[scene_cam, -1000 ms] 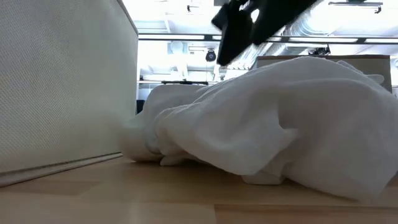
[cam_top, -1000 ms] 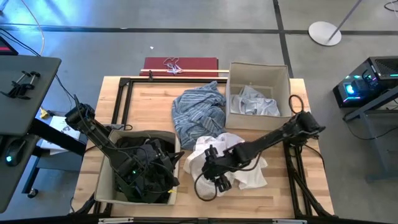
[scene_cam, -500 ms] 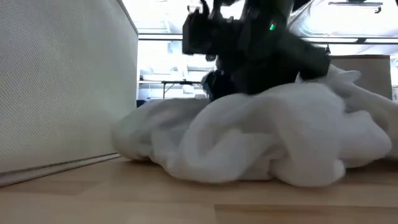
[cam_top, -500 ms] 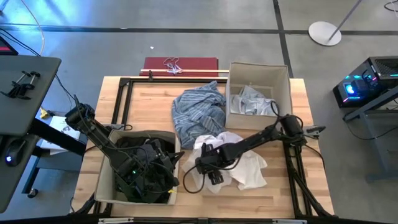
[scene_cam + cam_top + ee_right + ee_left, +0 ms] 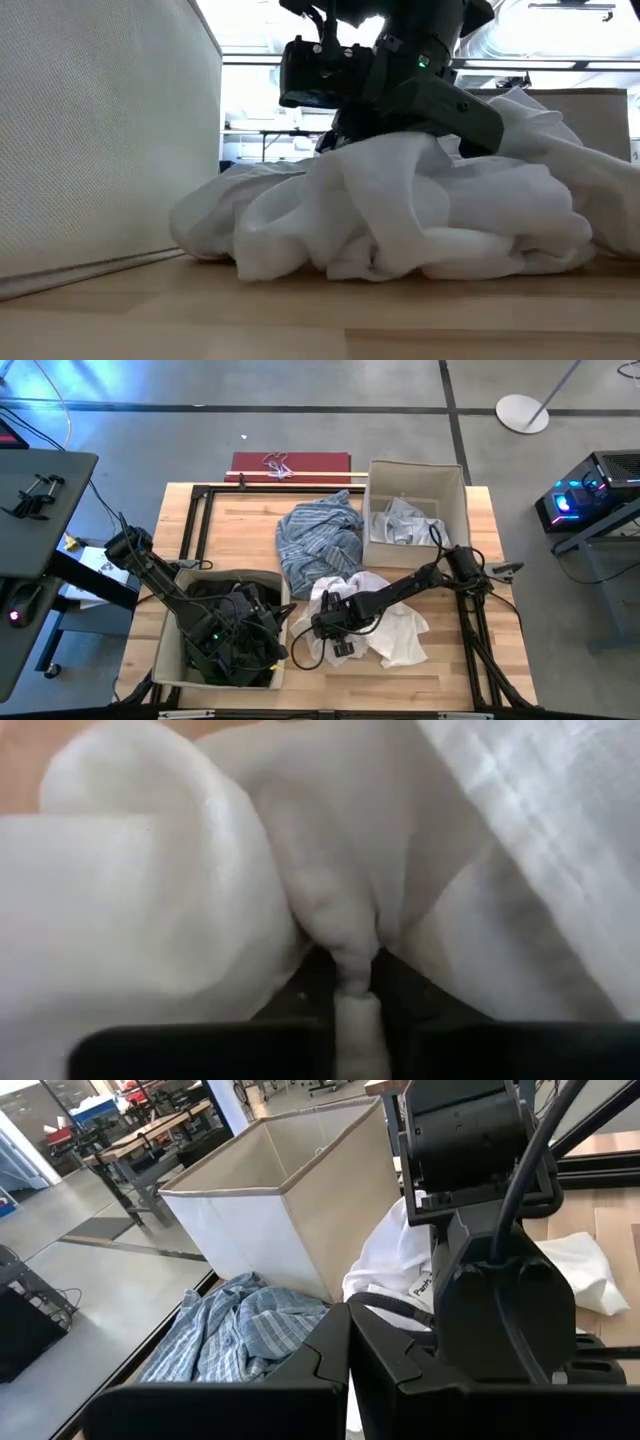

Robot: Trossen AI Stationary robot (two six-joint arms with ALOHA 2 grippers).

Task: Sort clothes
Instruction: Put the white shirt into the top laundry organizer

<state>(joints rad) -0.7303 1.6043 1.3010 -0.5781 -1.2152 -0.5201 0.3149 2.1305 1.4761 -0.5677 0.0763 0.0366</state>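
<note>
White garment (image 5: 395,635) lies bunched on tabletop (image 5: 240,525); right gripper (image 5: 335,630) fingers clamped on a fold for lifting. Left gripper (image 5: 235,635) fingers together, above box's right rim.

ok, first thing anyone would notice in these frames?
The right gripper pressed into the white garment near the table's front middle, a fold of white cloth pinched between its fingers. Next, the left gripper held above the right rim of the front-left fabric box full of dark clothes, and the blue striped shirt heaped mid-table.
</note>
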